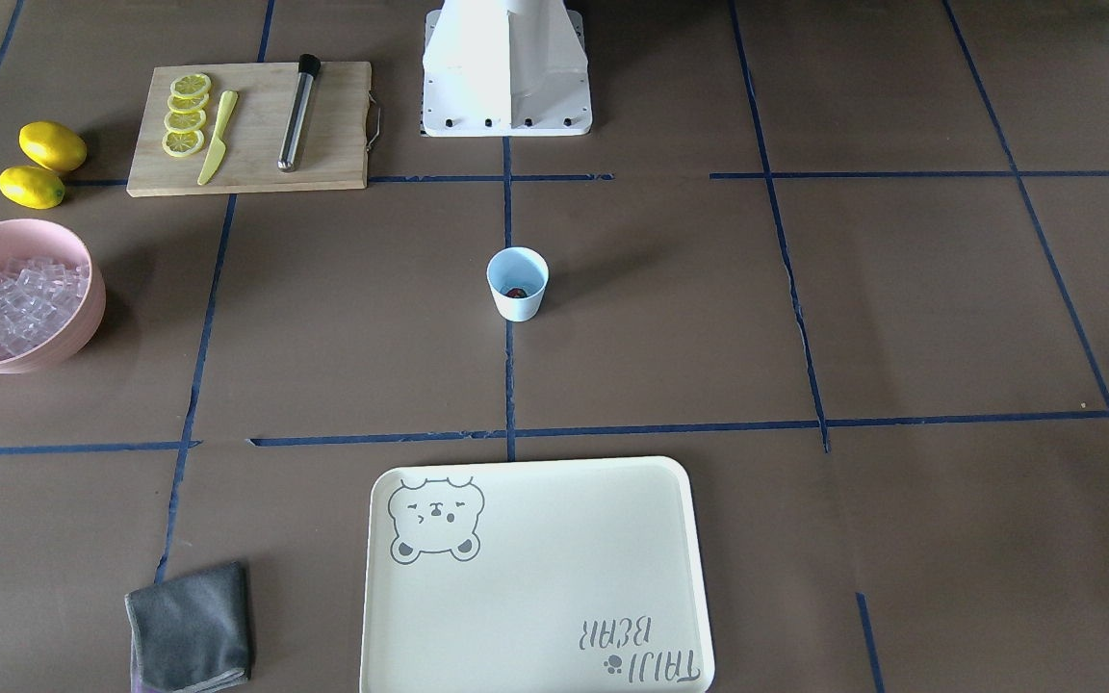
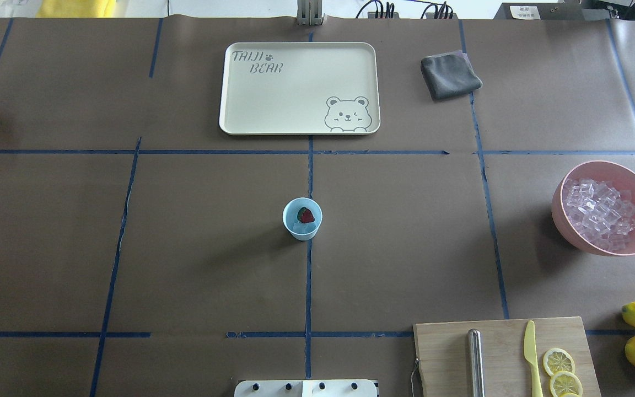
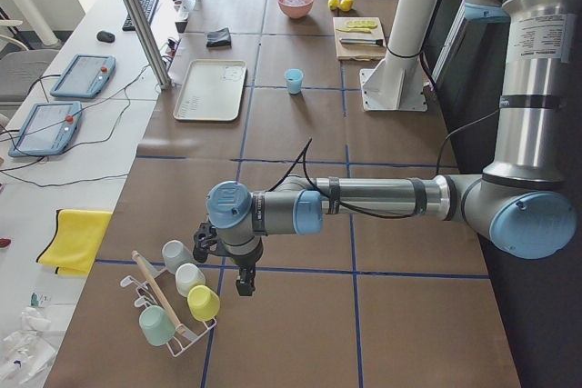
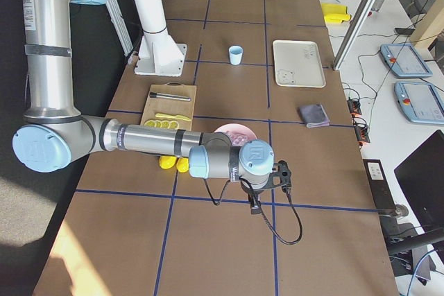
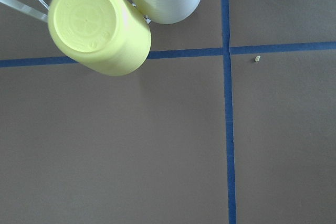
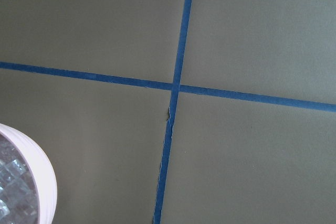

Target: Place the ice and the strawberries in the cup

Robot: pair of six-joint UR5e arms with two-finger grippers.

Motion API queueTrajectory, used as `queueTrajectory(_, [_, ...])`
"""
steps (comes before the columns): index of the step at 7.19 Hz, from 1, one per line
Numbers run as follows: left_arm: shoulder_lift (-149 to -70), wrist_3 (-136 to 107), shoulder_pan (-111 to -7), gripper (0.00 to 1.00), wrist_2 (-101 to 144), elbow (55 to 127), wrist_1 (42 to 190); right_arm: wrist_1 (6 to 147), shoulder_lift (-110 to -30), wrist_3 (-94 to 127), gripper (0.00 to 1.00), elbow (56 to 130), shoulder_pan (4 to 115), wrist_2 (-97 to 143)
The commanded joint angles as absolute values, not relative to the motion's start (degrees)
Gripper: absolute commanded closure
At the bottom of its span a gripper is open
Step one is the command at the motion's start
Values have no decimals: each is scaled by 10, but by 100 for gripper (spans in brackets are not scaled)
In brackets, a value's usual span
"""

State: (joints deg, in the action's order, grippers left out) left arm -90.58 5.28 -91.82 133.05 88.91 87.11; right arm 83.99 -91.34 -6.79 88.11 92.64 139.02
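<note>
Robotics lab, paper-covered table (image 2: pixel 185 248) gridded with blue tape (image 2: pixel 308 286), teach pendants (image 3: pixel 82 74) and keyboard (image 3: pixel 145 4) on side bench (image 3: pixel 55 184)

Upright cup (image 2: pixel 302 219) mid-table — strawberry (image 2: pixel 306 215) and ice (image 2: pixel 298 226) inside.

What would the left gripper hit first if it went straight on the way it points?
Probably the bare brown table: the left gripper points down, with nothing seen beneath it. The yellow cup sits just beside that line, though depth is unclear.

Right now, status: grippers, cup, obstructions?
Left gripper, right gripper out at table ends, state unclear. Strawberry and ice in cup. Nothing close by it.
</note>
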Motion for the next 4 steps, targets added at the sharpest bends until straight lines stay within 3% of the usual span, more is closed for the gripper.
queueTrajectory(1, [-906, 53, -922, 0, 1334, 889, 870, 840, -913, -66, 0, 887, 928, 1392])
queueTrajectory(4, [-904, 50, -921, 0, 1345, 897, 870, 841, -911, -30, 0, 908, 928, 1391])
